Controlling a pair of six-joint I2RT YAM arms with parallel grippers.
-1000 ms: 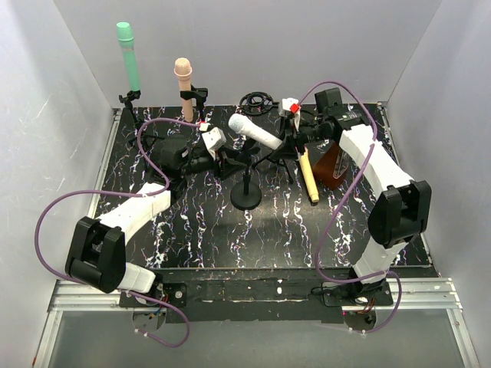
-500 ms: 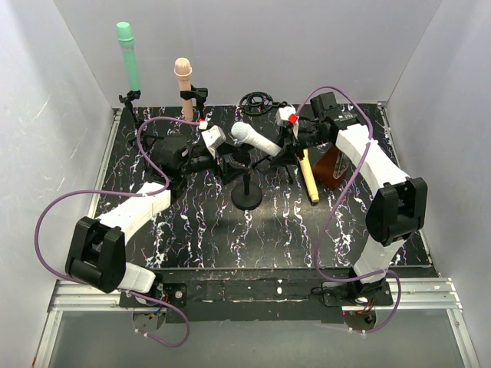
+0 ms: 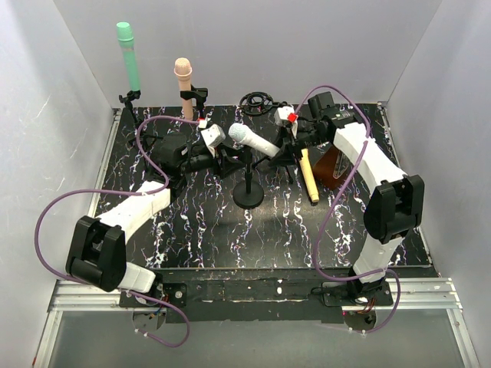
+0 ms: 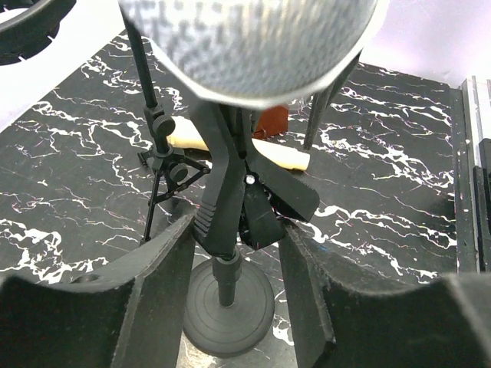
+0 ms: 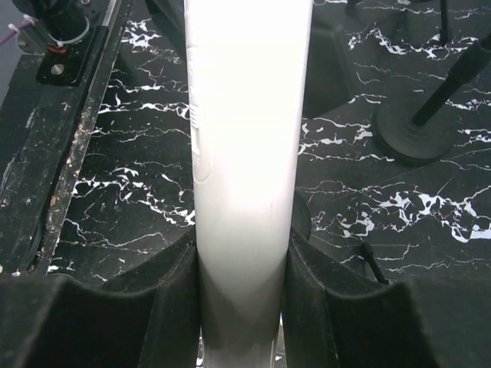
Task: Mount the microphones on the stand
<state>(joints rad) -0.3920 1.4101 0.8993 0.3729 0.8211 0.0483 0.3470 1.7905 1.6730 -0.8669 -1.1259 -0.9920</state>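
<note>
Black marble-patterned tabletop [image 3: 199,230] with white veins fills the floor of a booth of plain white walls [image 3: 253,46].

Over its middle, the slim white microphone with a rounded mesh head [image 3: 257,140] hangs tilted, head toward the left and a little higher than the tail. It sits just above the black round-based desk stand [image 3: 248,195]. The right gripper [image 3: 285,144] is pinched tight on its smooth barrel, whose sides fill the gap between the dark fingers [image 5: 173,284] in the right wrist view.

The left gripper [image 4: 238,253] reaches in from the other side. It flanks the stand's black spring clip [image 4: 230,192] just under the microphone's head. The fingers stand close against the clip, but whether they press it cannot be told.

Right of the stand, the pale yellow microphone [image 3: 308,176] lies flat on the table, just beside the brown wedge-shaped object [image 3: 334,165].

At the back left, the mint green microphone [image 3: 129,57] stands upright on a thin stand. The peach-pink microphone [image 3: 184,84] stands upright in another clip nearby. A black ring-shaped mount [image 3: 257,102] rests at the back edge.
</note>
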